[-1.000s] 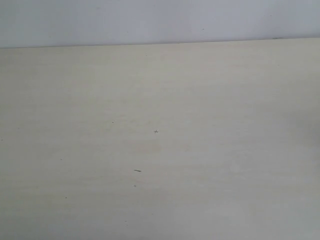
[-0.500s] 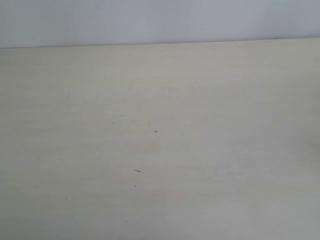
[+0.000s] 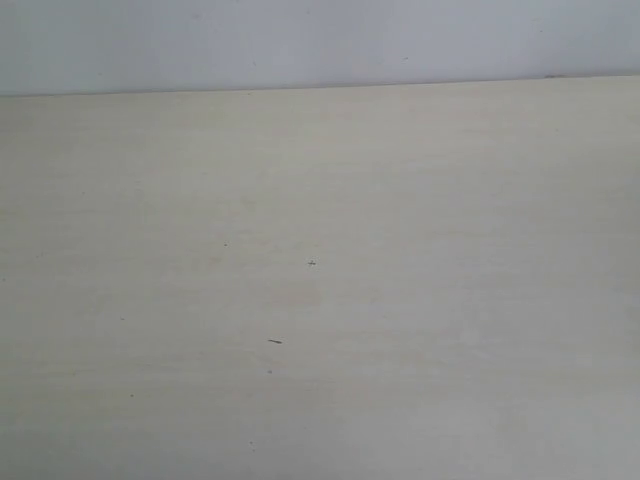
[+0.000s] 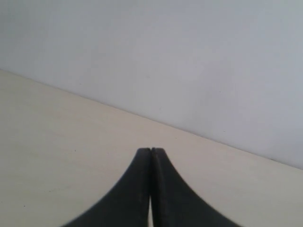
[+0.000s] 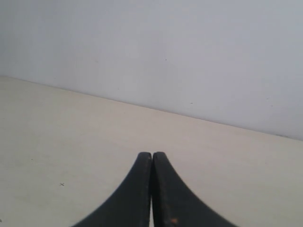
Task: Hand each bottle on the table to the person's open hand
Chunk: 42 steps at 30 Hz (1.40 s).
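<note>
A plain, pale grey-blue wall (image 3: pixel 320 40) rises directly behind the far edge of the table (image 3: pixel 420 170). The light is soft and even, slightly duller toward the near edge.

One table (image 3: pixel 450 300). One wall (image 3: pixel 300 40) behind it. Two grippers: left gripper (image 4: pixel 150 151), right gripper (image 5: pixel 151 155), two black fingers (image 4: pixel 128 194) on each. Several tiny dark specks (image 3: pixel 274 341) on table.

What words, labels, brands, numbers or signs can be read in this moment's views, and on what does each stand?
None: there is no readable text in any view.
The table bears only tiny dark specks, not characters.
The wall is blank.
The left hand and the right hand, both shut, are plain black without markings.
</note>
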Motion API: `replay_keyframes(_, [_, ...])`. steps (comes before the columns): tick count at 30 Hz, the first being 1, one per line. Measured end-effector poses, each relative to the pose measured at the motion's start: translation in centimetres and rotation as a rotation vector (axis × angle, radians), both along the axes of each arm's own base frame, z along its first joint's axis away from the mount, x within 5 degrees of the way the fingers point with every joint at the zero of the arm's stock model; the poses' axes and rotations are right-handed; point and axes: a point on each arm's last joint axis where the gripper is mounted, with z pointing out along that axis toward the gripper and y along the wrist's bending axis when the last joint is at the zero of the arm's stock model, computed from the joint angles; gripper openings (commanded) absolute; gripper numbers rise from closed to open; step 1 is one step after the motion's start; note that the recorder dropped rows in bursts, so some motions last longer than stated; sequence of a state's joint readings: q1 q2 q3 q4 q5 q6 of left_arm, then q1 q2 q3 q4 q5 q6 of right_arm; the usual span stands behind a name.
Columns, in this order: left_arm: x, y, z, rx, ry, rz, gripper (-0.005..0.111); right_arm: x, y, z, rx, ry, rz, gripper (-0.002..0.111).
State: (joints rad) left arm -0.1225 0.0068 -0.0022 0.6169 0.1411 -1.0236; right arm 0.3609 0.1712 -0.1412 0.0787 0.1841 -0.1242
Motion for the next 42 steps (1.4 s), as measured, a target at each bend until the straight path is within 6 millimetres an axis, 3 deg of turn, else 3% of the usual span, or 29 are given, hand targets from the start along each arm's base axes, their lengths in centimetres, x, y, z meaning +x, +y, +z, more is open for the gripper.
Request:
replay_keyframes(4, [-0.01,-0.24,0.17,0.087,-0.023,-0.029,0.001,0.00,0.00,0.00,0.000,0.000,0.000,0.001])
replay_keyframes(9, [-0.04,-0.54,-0.10,0.409,-0.016,-0.065,0.001,0.00,0.00,0.00,0.000,0.000,0.000,0.001])
replay_keyframes(13, [-0.04,-0.44,-0.11,0.519,-0.017,-0.051,0.001,0.00,0.00,0.00,0.000,0.000,0.000,0.001])
replay_keyframes(42, [-0.02,0.01,-0.13,0.507,0.005,0.026,0.001,0.00,0.00,0.00,0.000,0.000,0.000,0.001])
